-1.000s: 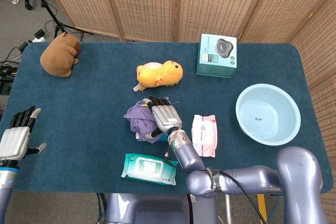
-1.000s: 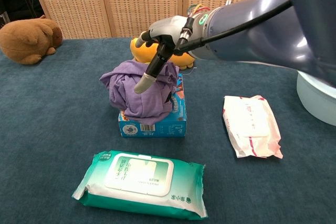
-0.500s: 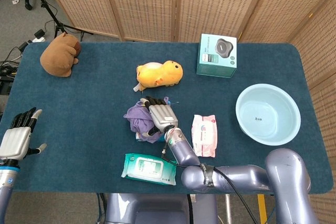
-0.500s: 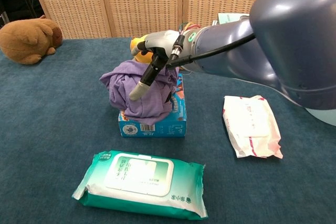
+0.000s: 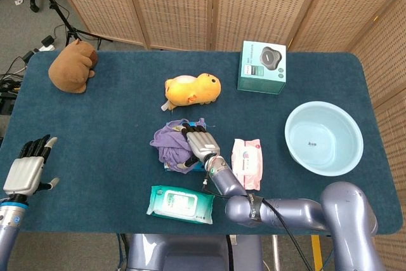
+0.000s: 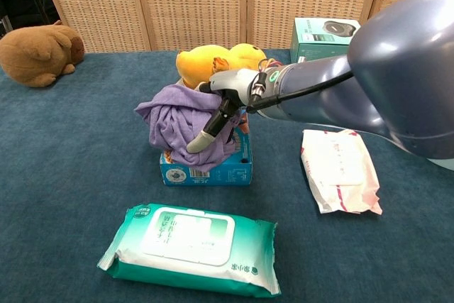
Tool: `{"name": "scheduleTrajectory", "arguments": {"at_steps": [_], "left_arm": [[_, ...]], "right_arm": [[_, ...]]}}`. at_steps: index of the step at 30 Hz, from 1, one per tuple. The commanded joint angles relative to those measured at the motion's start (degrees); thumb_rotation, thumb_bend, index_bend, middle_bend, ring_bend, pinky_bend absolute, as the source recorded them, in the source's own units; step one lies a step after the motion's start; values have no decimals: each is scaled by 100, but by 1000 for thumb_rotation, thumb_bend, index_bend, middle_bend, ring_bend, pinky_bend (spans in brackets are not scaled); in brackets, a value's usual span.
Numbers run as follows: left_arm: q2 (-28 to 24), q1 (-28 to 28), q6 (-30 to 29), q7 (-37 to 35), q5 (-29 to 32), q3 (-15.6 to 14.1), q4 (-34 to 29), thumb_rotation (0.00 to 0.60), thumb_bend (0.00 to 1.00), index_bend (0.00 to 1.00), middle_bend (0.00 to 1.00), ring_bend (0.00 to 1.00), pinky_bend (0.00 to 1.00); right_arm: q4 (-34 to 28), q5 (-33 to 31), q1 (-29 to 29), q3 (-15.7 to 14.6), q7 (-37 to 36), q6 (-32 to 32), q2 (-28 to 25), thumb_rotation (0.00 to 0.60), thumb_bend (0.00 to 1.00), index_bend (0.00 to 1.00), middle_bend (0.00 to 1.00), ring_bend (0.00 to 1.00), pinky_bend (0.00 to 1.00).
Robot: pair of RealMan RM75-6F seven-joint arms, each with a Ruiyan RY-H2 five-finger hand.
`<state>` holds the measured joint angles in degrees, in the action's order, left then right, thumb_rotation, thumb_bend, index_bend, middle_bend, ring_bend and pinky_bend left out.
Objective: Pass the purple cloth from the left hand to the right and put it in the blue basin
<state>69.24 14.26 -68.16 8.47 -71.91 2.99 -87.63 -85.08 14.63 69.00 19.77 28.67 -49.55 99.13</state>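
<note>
Right now your right robot hand (image 6: 218,115) is open over the purple cloth (image 6: 177,122), heaped on a blue box at frame centre; the left robot hand (image 5: 28,166) waits spread, lower left. Judged next: close, lift toward the blue basin (image 5: 324,138).

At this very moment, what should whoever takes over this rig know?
Left hand: open, holding nothing, near the table's left edge.
Right hand: fingers open over the cloth; not gripping it.
Cloth: bunched on a small blue box, mid-table.
Basin: far right, nothing in it.
Done: nothing visible; the cloth is not lifted.
Left: grip the cloth, carry it right, drop it in the basin.
</note>
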Motion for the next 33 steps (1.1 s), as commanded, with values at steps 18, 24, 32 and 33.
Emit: {"name": "scheduleTrajectory", "arguments": {"at_steps": [18, 24, 32, 33], "left_arm": [[-49, 12, 75, -22, 76, 7, -41, 600, 211, 0, 0, 0, 0], [-63, 15, 93, -51, 89, 11, -44, 600, 211, 0, 0, 0, 0], [-62, 21, 105, -49, 105, 13, -46, 600, 212, 0, 0, 0, 0], [-64, 19, 102, -49, 102, 11, -51, 600, 212, 0, 0, 0, 0]], "right_arm": [[188, 611, -140, 42, 238, -1097, 580, 600, 155, 451, 315, 294, 490], [229, 659, -180, 66, 319, -1116, 643, 600, 241, 543, 408, 393, 618], [43, 841, -281, 164, 426, -1336, 548, 600, 260, 661, 488, 469, 647], [0, 861, -300, 183, 434, -1386, 528, 600, 260, 665, 491, 471, 647]]}}
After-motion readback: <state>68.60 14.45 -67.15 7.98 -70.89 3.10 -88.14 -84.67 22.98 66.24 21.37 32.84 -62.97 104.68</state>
